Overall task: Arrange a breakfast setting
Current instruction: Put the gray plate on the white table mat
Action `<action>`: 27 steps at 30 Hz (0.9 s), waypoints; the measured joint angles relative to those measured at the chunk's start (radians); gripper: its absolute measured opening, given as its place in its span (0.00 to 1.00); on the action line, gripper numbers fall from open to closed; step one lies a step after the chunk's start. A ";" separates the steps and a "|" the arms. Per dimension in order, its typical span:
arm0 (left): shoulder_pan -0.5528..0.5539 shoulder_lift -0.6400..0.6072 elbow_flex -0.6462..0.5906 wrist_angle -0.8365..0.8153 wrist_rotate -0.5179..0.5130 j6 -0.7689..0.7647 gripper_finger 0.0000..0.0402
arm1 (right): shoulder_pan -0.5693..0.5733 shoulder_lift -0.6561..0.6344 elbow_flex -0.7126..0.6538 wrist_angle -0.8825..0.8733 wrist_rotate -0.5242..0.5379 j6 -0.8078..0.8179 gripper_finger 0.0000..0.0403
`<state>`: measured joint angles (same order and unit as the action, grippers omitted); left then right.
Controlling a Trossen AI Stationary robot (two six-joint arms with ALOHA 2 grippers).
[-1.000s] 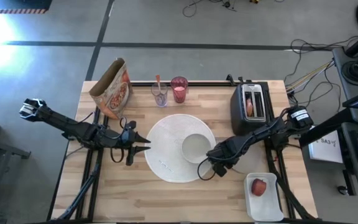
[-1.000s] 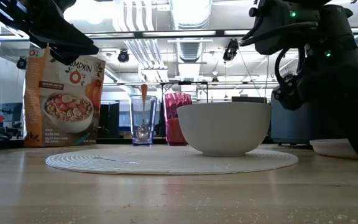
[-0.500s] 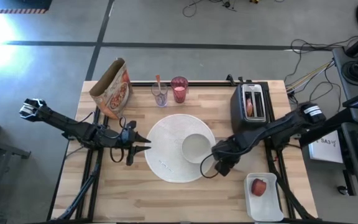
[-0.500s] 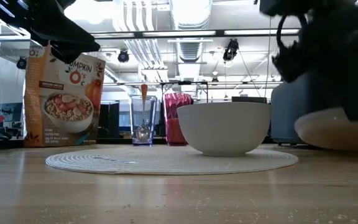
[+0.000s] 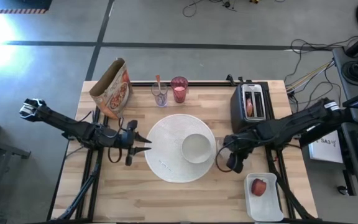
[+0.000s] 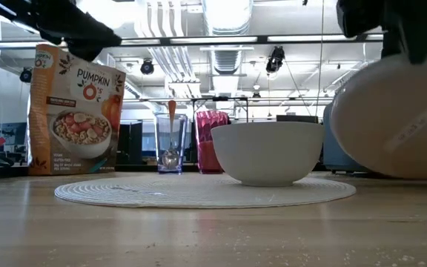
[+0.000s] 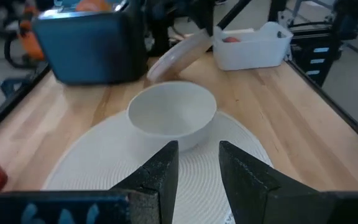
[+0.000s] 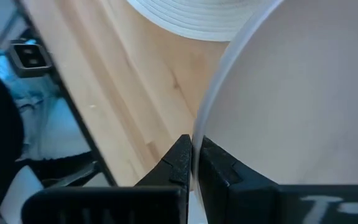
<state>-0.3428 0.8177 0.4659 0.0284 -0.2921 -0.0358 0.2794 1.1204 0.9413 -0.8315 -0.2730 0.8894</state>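
Note:
A large round white mat with a ribbed face lies mid-table, and one small white bowl stands on it. My right gripper hangs just past the mat's right edge, shut on a white plate that is tipped on edge. My left gripper hovers at the mat's left edge, open, with nothing between its fingers. At the far edge stand the cereal bag, a clear glass holding the orange-handled spoon and the pink tumbler. The red apple lies in a tray. My right gripper pinches the white plate's rim between its two fingers, one on each face of the wall. The fingers slant down onto the rim from above. The plate hangs below them, lifted clear of the table and tipped up on its edge.
A black toaster with a bagel in a slot stands at the back right, close behind my right arm. The white rectangular tray sits at the near right corner. Bare wood lies along the near edge and left of the mat.
My right gripper has risen and drawn back toward the table's right edge while turning. The white plate, which lay flat on the table beside the mat, has been lifted clear and tipped up onto its edge.

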 joint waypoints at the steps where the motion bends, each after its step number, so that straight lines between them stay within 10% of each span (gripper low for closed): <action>1: 0.000 0.000 0.008 -0.001 0.009 0.016 0.25 | 0.000 -0.013 0.000 -0.001 0.000 0.000 0.02; 27: 0.000 0.031 0.093 0.010 0.101 0.247 0.25 | 0.000 -0.054 0.196 0.030 0.037 -0.436 0.02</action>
<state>-0.3431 0.8491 0.5589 0.0389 -0.1913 0.2111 0.2794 1.0663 1.1373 -0.8012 -0.2355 0.4535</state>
